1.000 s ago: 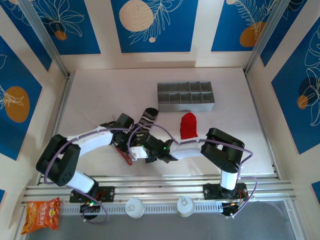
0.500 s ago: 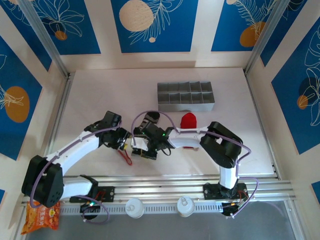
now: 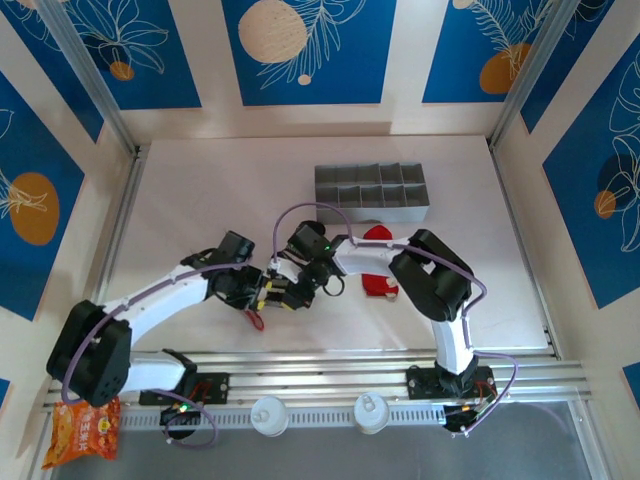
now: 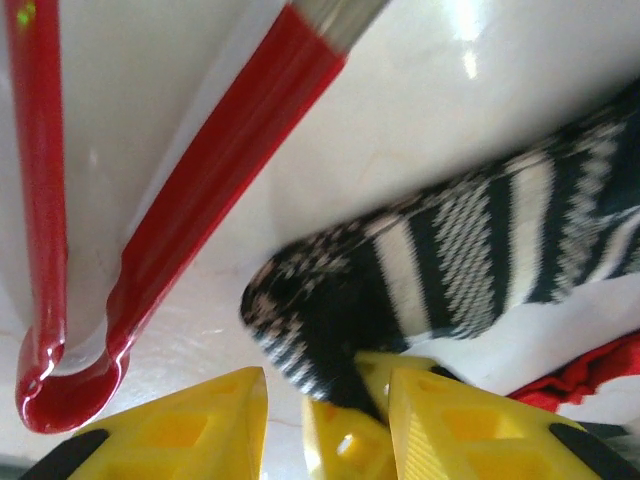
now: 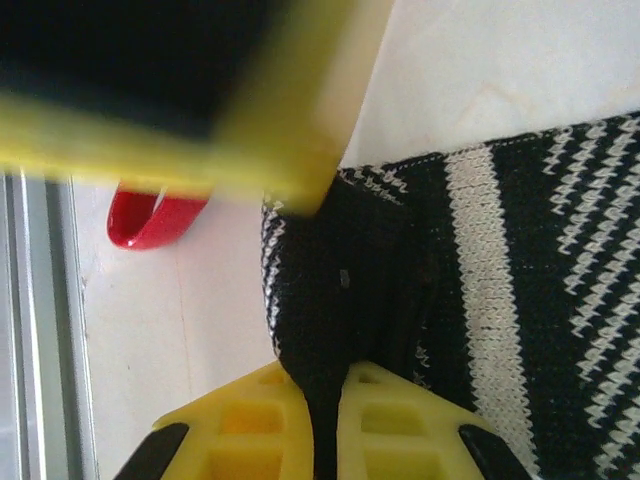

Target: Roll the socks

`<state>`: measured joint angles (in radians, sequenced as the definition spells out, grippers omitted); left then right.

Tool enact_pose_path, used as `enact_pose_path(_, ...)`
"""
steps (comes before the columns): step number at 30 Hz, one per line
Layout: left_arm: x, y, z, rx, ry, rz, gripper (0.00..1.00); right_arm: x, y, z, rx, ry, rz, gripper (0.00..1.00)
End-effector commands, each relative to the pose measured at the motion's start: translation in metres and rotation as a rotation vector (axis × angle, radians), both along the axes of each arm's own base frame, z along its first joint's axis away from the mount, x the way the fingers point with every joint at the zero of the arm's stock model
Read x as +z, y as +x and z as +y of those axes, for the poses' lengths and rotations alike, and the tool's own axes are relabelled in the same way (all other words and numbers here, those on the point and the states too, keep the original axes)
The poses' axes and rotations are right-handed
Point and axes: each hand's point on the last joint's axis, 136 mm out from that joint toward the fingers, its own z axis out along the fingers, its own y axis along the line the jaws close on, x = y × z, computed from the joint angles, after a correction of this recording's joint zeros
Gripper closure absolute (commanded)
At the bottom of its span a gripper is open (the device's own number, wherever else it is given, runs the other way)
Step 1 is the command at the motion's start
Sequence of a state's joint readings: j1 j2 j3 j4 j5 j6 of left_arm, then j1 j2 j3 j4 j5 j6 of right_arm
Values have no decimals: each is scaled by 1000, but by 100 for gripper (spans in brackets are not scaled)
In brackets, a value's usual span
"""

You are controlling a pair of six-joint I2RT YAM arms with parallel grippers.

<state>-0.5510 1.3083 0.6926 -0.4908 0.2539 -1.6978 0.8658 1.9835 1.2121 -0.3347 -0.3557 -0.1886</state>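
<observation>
A: Black-and-grey striped sock [image 5: 520, 300] sits near the middle of the table's near edge, between the two arms. The right hand [image 5: 322, 385] is pinched on its dark end, with fabric bunched between the fingers.
B: Why grab there?
A: My read is that this end anchors the roll. The edge by the pinch looks doubled over.
B: And the left hand?
A: The left hand [image 4: 327, 395] is part spread, fingers either side of that same sock end, close up against the right one. I see no clamp on fabric. It's probably placed to tuck the fold or take it over.
B: Second sock?
A: The red sock [image 3: 377, 236] lies just right of the striped one, and the right arm crosses over it. It sits between the near edge and the grey divider tray [image 3: 372, 193], which is toward the far edge. Neither hand is on it, so it looks like one sock at a time.
B: Obstructions?
A: Red-handled tongs [image 4: 220, 165] lie on the table [image 3: 200, 200] just beside the sock end, on the left hand's side. They're apart from the fabric but near enough to snag a finger. A snack bag [image 3: 85, 428] sits past the near-left corner, out of play.
B: Progress?
A: Early. Most of the striped sock looks unrolled.
</observation>
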Motion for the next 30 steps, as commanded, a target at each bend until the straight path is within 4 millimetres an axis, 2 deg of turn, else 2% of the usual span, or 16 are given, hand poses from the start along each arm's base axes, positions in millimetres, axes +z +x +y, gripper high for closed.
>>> enact_pose_path(1,3,-6,-13,-5,-19,57,62,-6,-4,-1,-30,-23,107,100)
enact_pose_path(4,-1,-8,-19,-10,-21,82,61,-7,1,-2,-55,-14,157,100)
enact_pose_path(9,-6,-10,-16,9,23,106,61,-5,5,-5,-78,6,217,100)
enact_pose_path(14,-17,4,-17,33,47,82,59,-4,6,-7,-88,17,245,100)
enact_pose_path(23,-38,12,-8,18,132,96,61,-2,4,-7,-78,29,229,100)
enact_pose_path(27,-45,4,-4,-25,165,140,68,1,7,-8,-77,44,184,100)
enact_pose_path(30,-50,-9,6,-22,193,180,86,3,10,-9,-65,57,90,91)
